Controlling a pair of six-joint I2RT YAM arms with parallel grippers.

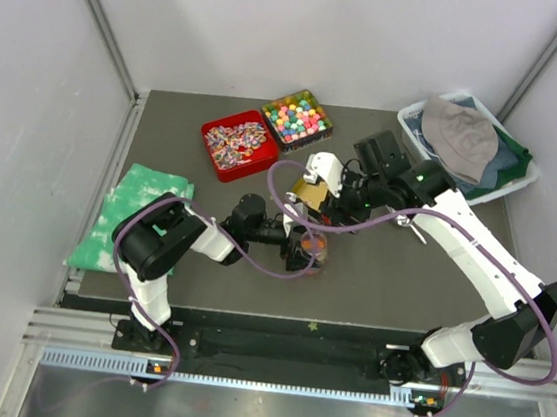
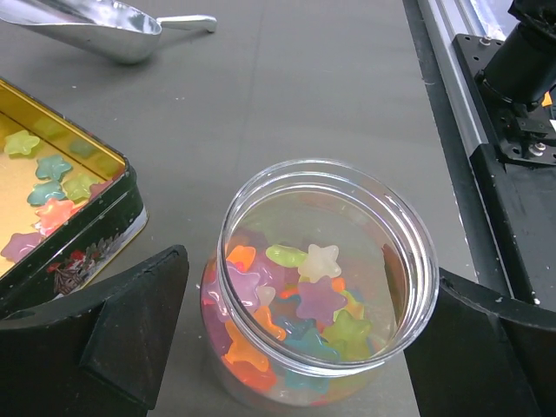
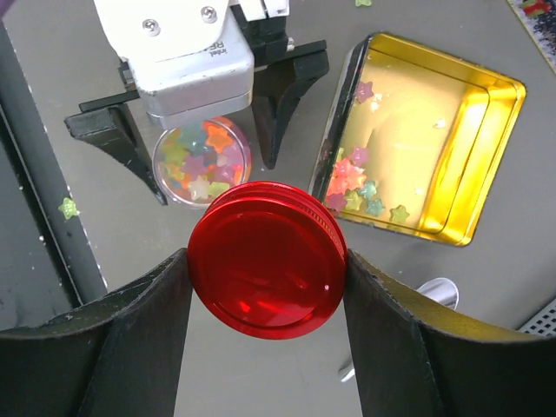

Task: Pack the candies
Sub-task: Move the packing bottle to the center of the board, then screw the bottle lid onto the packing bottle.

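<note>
Red lid (image 3: 267, 269) sits clamped in the right pincer (image 3: 265, 261), above the jar (image 2: 252, 200) of candies (image 2: 300, 304) standing between the wide-open jaws of the left pincer (image 2: 308, 278) (a few lie in the tin (image 3: 434, 148) beside it). Capping looks in hand; next, lower the lid squarely.

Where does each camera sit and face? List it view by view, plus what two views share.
Top external: above and behind the bases, looking down on the table; left arm and right arm show.
Left wrist: on the left arm, looking down into the open jar of star candies; open left jaws flank it.
Right wrist: on the right arm, looking down past the red lid the right jaws hold; left jaws show too.
Shared: both wrist views show the jar and gold tin.
</note>
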